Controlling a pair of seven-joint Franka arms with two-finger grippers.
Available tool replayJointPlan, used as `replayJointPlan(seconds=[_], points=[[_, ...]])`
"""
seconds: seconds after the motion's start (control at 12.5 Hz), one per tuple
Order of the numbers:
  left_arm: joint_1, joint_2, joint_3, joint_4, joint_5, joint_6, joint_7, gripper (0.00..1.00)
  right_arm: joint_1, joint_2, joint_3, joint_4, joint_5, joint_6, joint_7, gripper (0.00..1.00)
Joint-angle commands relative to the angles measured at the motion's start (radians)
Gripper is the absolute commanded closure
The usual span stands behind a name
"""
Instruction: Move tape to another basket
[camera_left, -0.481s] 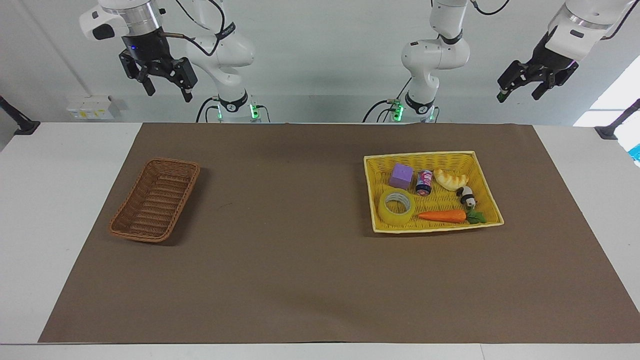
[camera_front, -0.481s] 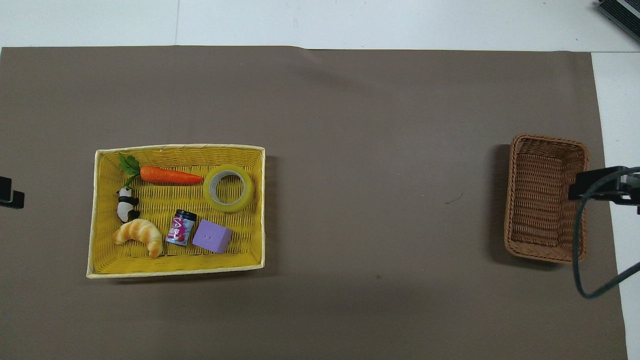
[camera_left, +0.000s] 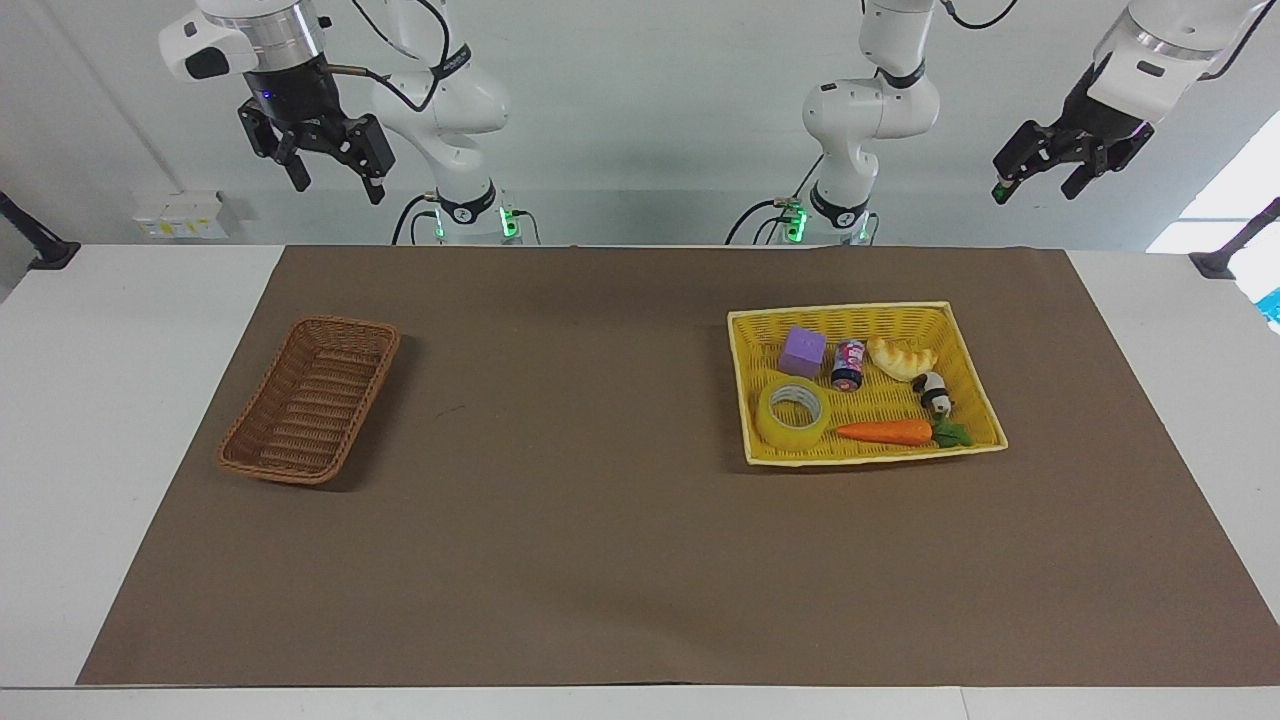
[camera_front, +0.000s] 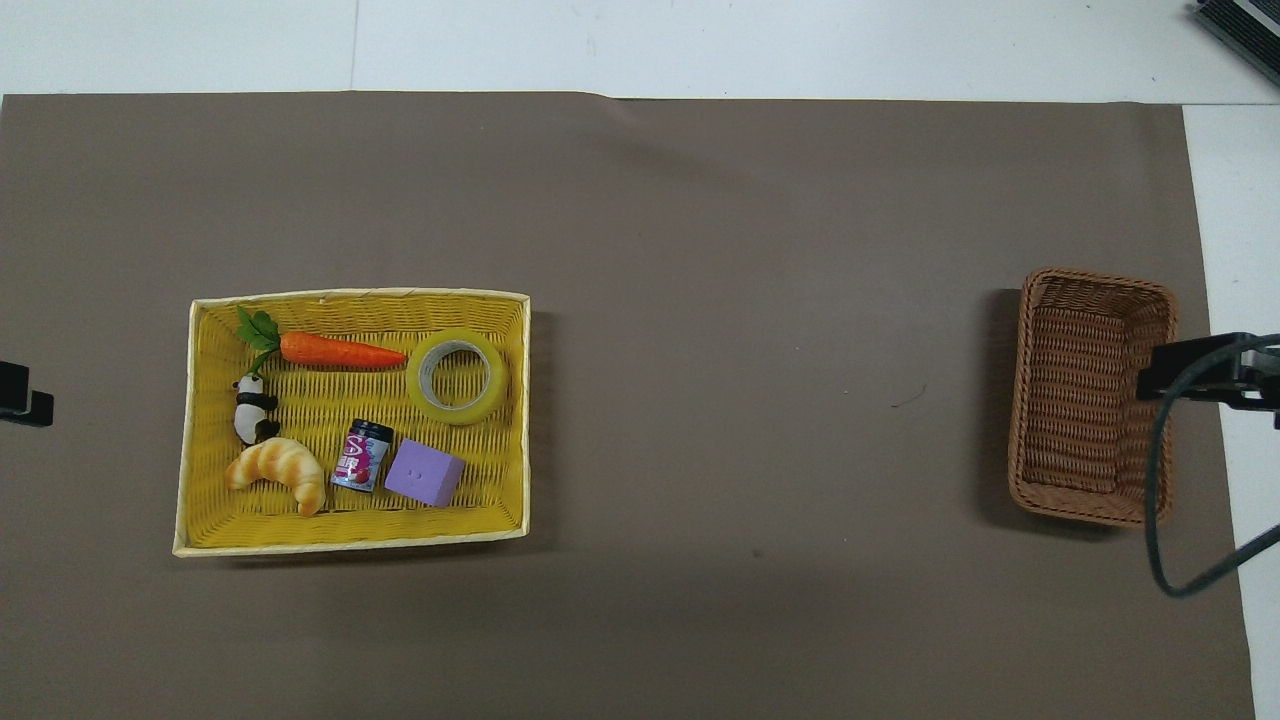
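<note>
Since the earlier frame the left gripper (camera_left: 1035, 178) has barely moved; nothing else has shifted. Left to right in the facing view: the right gripper (camera_left: 330, 165) hangs high above the robots' edge of the surface, pointing down, its fingers (camera_left: 298, 172) spread and holding nothing. Under and forward of it, the basket (camera_left: 310, 398) sits on the brown mat (camera_left: 600, 500): narrow, brown woven wicker, sloping sides, nothing inside.

Toward the left arm's end lies the yellow basket (camera_left: 745, 400), wide, shallow, brightly woven. It holds the tape (camera_left: 793, 412), a translucent yellow roll lying flat with a pale core, in the corner farthest from the robots and nearest the wicker basket. Beside it lies an orange carrot (camera_left: 885, 431) with green leaves. Nearer the robots are a purple cube (camera_left: 803, 351), a small jar (camera_left: 848, 364), a croissant (camera_left: 900, 359) and a panda figure (camera_left: 935, 391).

The left gripper is raised and tilted, fingers spread and holding nothing.
</note>
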Motion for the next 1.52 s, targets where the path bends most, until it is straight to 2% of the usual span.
replayJointPlan(seconds=[0.0,0.32,0.88,1.12,1.44], points=[[0.007,-0.030,-0.004,-0.080,0.014,0.044,0.015,0.00,-0.008,-0.002,0.003,0.002,0.007,-0.014,-0.024,0.00],[0.004,-0.027,-0.004,-0.112,0.014,0.084,0.012,0.00,-0.008,-0.002,0.002,0.002,0.005,-0.014,-0.024,0.00],[-0.031,-0.010,-0.011,-0.198,-0.030,0.252,0.012,0.00,-0.008,-0.002,0.002,0.002,0.007,-0.014,-0.022,0.00],[-0.103,0.011,-0.011,-0.240,-0.030,0.332,-0.038,0.00,-0.008,-0.002,0.002,0.002,0.007,-0.014,-0.024,0.00],[-0.186,0.031,-0.011,-0.327,-0.030,0.504,-0.184,0.00,-0.008,-0.002,0.002,0.002,0.005,-0.014,-0.024,0.00]])
